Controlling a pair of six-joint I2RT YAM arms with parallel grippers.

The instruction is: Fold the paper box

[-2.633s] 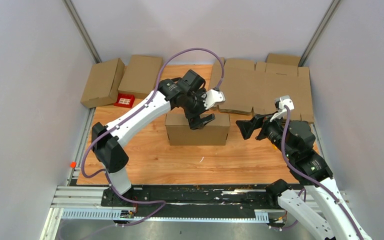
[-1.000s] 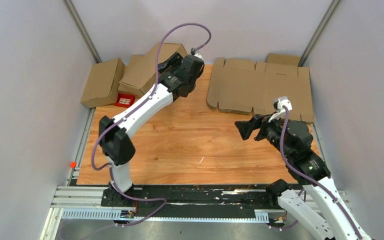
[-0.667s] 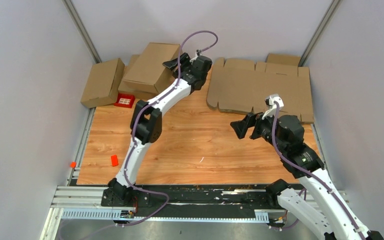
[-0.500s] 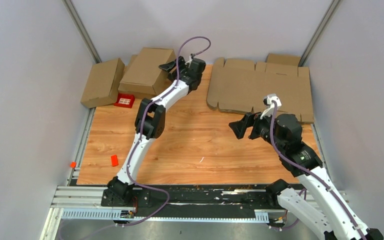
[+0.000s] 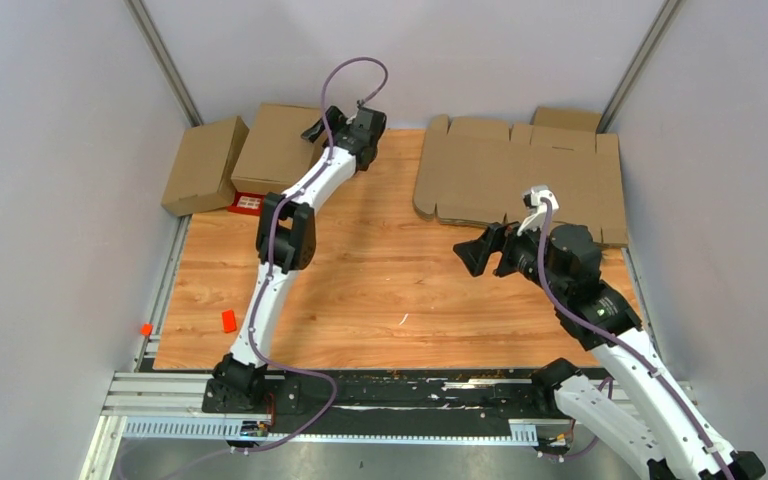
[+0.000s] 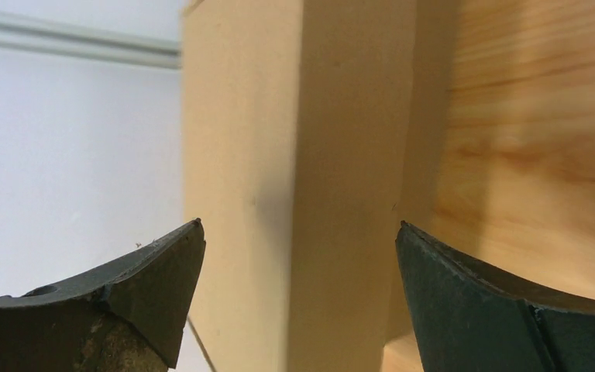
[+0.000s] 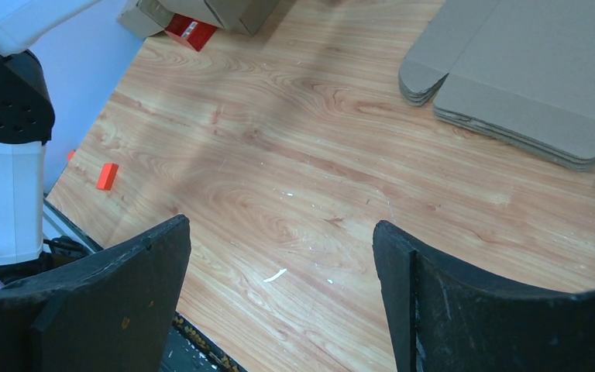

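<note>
Cardboard is filling the far left corner of the table [image 5: 380,290], where the paper box [image 5: 278,150] is sitting folded and closed, with a second brown box [image 5: 203,165] lying just beside it on the left and a small red packet [image 5: 250,203] lying just in front of the two. The left arm is stretching all the way out to that corner, and the left pincer [image 5: 316,127] is standing wide open at the box's right side. In the left wrist view a vertical edge of the paper box [image 6: 341,116] is showing between the spread fingers [image 6: 147,271], with neither one touching it. Across the back right, a stack of flat unfolded blanks [image 5: 520,185] is lying on the wood. The right pincer [image 5: 475,255] is hovering over the bare middle of the table, near that stack, its jaws also spread wide and holding nothing. Near the left front edge a small orange block [image 5: 228,320] is lying by itself.
</note>
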